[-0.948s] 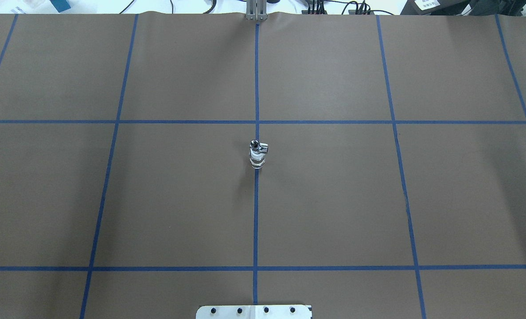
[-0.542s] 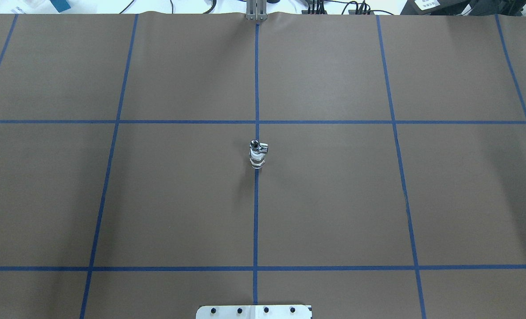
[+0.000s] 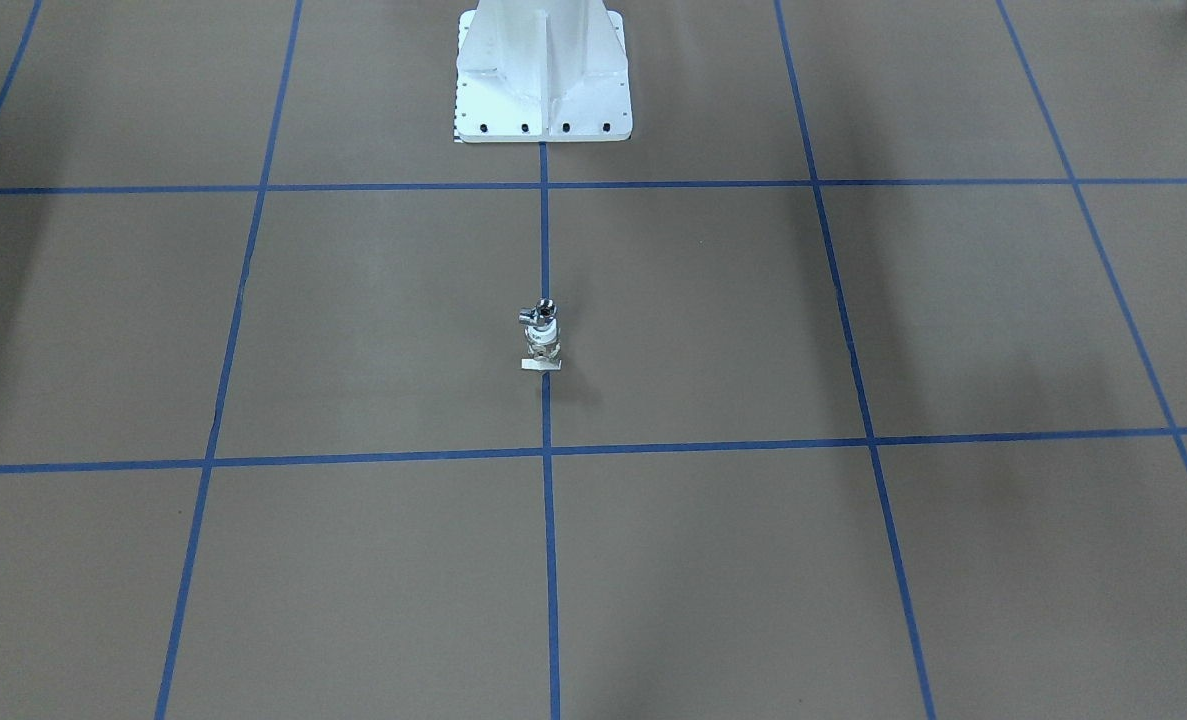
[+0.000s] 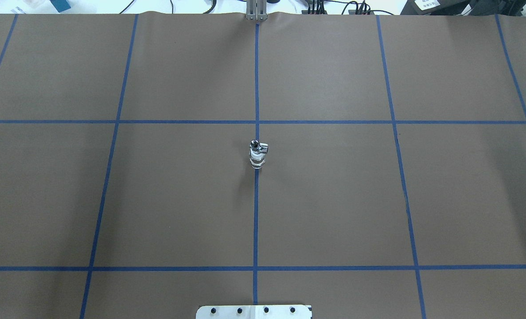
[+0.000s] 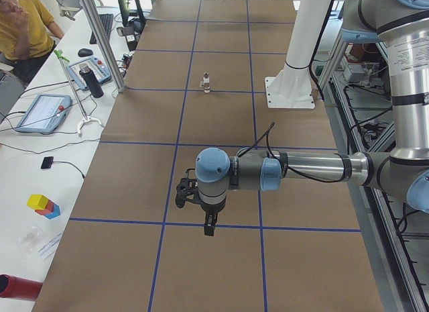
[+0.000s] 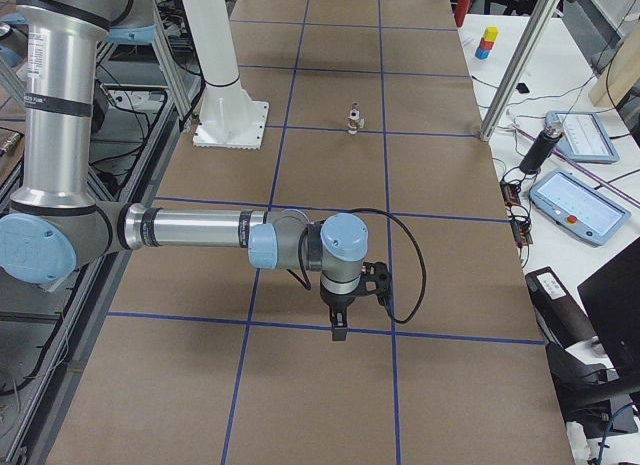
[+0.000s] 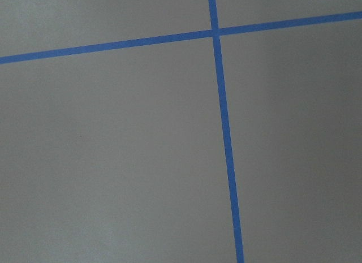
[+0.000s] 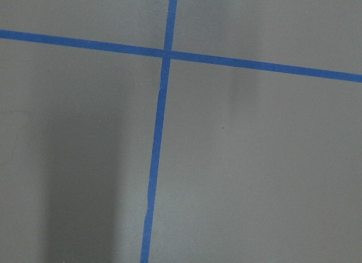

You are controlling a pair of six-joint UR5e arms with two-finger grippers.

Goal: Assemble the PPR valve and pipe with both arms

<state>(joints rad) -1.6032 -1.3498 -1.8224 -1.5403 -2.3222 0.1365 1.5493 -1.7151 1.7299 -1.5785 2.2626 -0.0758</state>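
The shiny chrome pipe [image 4: 258,145] sits on top of the white PPR valve [image 4: 257,160]. The two stand upright as one stack on the centre blue line, alone and untouched. The stack also shows in the front view with the pipe [image 3: 541,312] above the valve [image 3: 543,346], and small in the side views [image 5: 206,82] [image 6: 354,117]. My left gripper [image 5: 210,227] hangs over the table's left end, far from the stack. My right gripper [image 6: 338,328] hangs over the right end. Both show only in side views, so I cannot tell if they are open. The wrist views show only brown paper and blue tape.
The white robot pedestal [image 3: 543,80] stands behind the stack, and its base plate [image 4: 254,311] shows in the overhead view. A side bench holds tablets [image 6: 572,199], a dark bottle [image 5: 94,82] and coloured blocks [image 5: 43,205]. A person [image 5: 23,23] sits at the bench.
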